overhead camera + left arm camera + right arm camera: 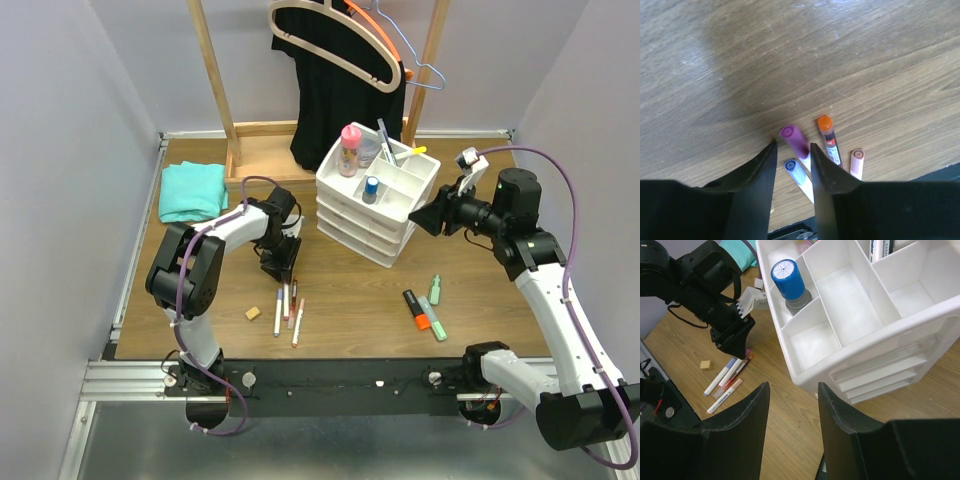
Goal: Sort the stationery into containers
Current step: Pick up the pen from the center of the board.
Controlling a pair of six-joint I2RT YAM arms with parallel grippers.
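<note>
Points left gripper (277,272) down over the pens (288,308), jaws parted and empty; aims right gripper (415,222), likewise parted and empty, at the white organiser (360,232).

White arm links (558,322) carry black joints (515,190), purple cables (540,151), black tapered jaws.

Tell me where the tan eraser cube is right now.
In the top view, the tan eraser cube lies on the wooden table on the left side, just left of the cluster of slim pens and apart from them.
</note>
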